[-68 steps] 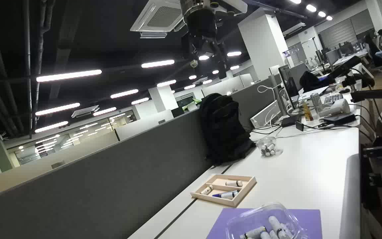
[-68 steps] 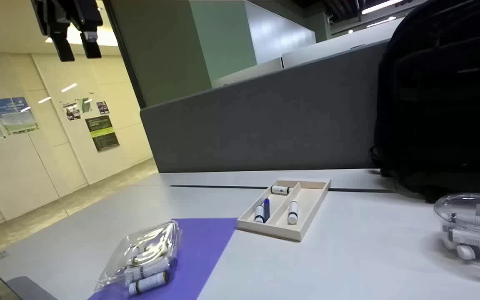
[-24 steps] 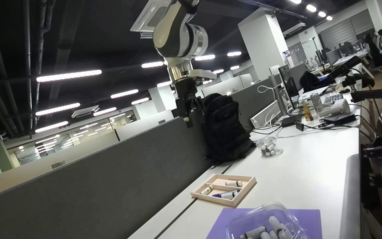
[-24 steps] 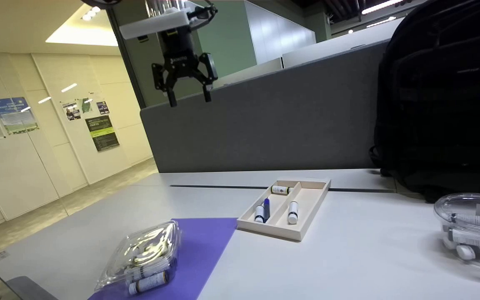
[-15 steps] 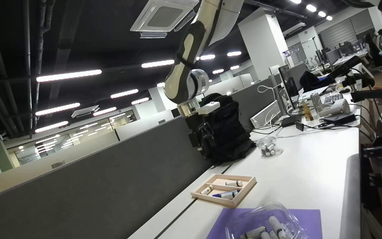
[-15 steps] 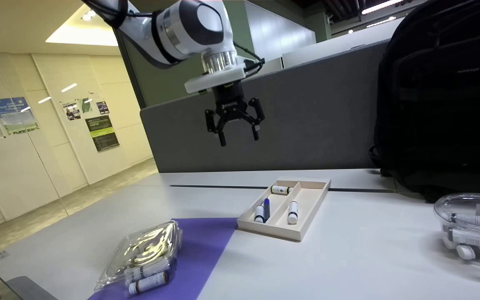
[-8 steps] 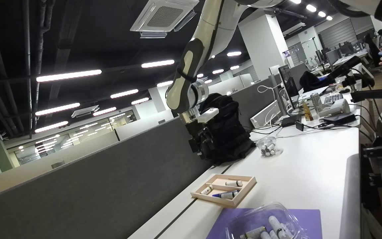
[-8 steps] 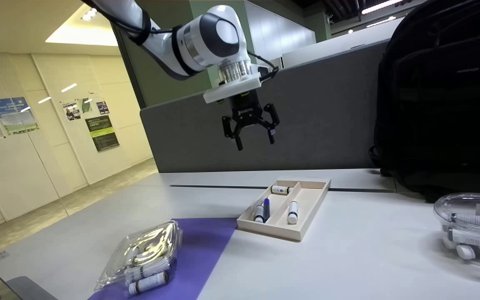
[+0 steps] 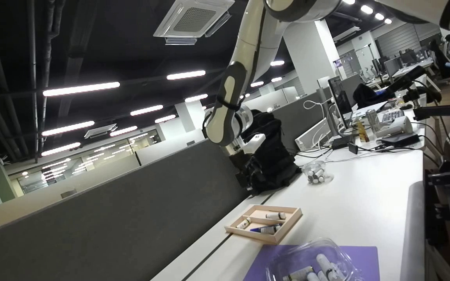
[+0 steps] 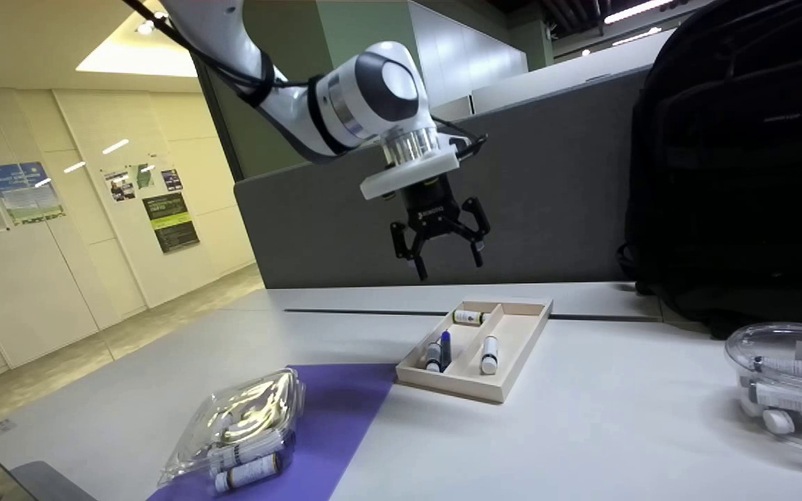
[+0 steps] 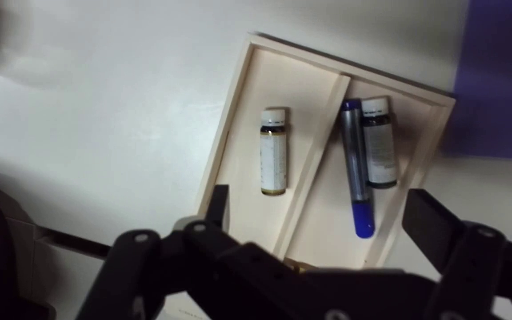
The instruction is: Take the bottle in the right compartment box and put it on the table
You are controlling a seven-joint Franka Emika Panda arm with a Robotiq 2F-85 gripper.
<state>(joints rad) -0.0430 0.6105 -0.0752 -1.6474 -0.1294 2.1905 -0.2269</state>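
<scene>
The light wooden compartment tray (image 10: 446, 385) lies on the white table (image 10: 582, 424); both exterior views show it (image 9: 249, 234). A single white-labelled bottle (image 10: 489, 355) with a white cap lies in the compartment on the right in that view; it also shows in the wrist view (image 11: 274, 151). The compartment beside it holds a blue-capped pen (image 11: 354, 160), a bottle (image 11: 379, 144) and another small bottle (image 10: 468, 317) at the far end. My gripper (image 10: 450, 268) is open and empty, above the tray's far end. In the wrist view its open fingers (image 11: 431, 226) span the tray's width.
A purple mat (image 10: 352, 403) bears a clear plastic box (image 10: 241, 417) with bottles, beside the tray. A round clear tub (image 10: 791, 390) of bottles stands on the table. A black backpack (image 10: 735, 174) leans by the grey partition (image 10: 443, 209) behind the tray.
My gripper has come down from high above, moving right in an exterior view, and is now lower and closer to the tray. It has stayed open. The tray and bottles have not moved.
</scene>
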